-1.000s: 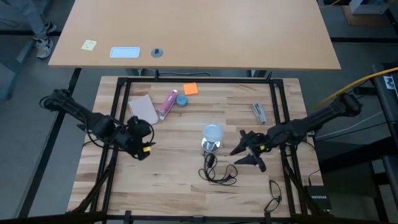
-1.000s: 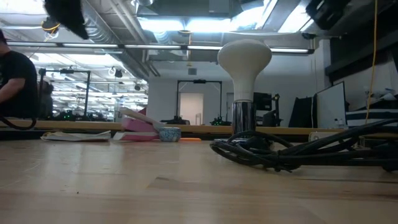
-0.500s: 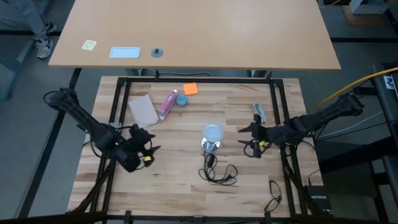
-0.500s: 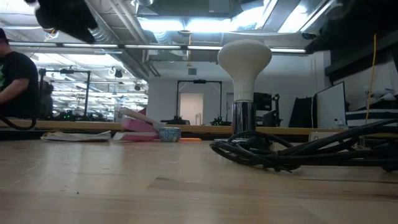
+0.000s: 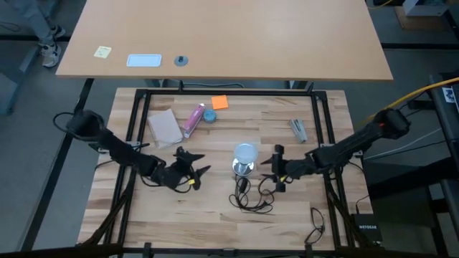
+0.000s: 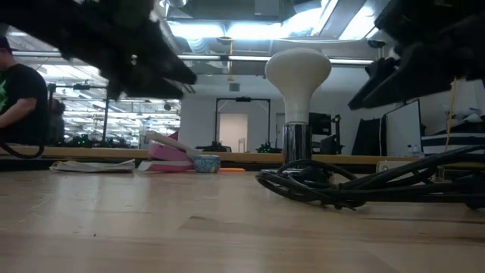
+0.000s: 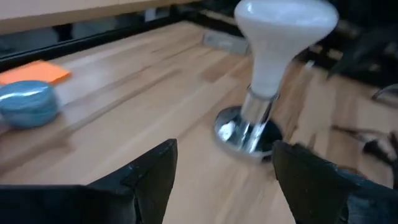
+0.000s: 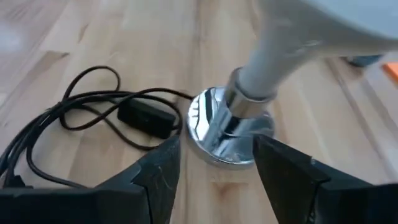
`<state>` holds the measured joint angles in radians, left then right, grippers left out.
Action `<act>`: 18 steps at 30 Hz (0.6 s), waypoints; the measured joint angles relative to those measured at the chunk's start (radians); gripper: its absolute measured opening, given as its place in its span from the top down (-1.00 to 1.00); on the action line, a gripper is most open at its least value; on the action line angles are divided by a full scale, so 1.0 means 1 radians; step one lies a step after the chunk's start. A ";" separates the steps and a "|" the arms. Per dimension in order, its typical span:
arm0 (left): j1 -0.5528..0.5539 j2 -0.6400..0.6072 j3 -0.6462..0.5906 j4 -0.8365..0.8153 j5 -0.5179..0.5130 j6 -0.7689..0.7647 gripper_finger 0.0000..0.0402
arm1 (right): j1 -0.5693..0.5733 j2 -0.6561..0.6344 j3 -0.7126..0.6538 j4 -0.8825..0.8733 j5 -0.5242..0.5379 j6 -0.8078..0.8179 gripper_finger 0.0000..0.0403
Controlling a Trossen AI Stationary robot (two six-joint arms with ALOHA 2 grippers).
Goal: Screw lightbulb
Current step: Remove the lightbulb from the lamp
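The white lightbulb [image 5: 245,152] stands upright with its neck [image 7: 266,78] in the socket of the shiny silver lamp base [image 5: 243,168], near the table's middle. The base's black cord [image 5: 251,198] coils toward the near edge. My left gripper [image 5: 195,169] hangs open just left of the lamp. In its wrist view it [image 7: 225,186] faces the base [image 7: 244,133] with a gap between. My right gripper [image 5: 277,166] hangs open just right of the lamp. In its own view it [image 8: 217,177] points at the base [image 8: 227,129] and touches nothing.
At the far left of the table lie a pink tube [image 5: 193,120], a small blue round object [image 5: 209,115], an orange note [image 5: 219,102] and a pale card [image 5: 164,127]. A metal piece [image 5: 299,130] lies far right. A person [image 6: 19,98] stands beyond the table.
Both grippers have come down and closed in on the lamp. The left one moved toward the table's right, the right one toward its left. Each has turned at the wrist and now points at a downward slant at the base. Both stay open. The bulb and base have not moved.
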<state>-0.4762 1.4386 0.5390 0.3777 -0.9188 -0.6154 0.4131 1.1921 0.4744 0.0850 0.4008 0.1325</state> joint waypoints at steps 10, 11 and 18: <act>0.244 0.268 -0.096 0.689 0.501 0.191 -0.26 | 0.000 0.084 -0.032 0.036 -0.009 -0.054 -0.04; 0.267 0.301 -0.084 0.725 0.539 0.196 -0.26 | 0.000 0.084 -0.058 0.048 0.002 -0.054 -0.04; 0.357 0.455 0.019 0.806 0.608 0.140 -0.26 | -0.001 0.085 -0.310 0.553 0.115 0.044 -0.04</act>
<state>-0.1196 1.8935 0.5585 1.1835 -0.3103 -0.4752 0.4118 1.2770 0.1646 0.6380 0.5156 0.1769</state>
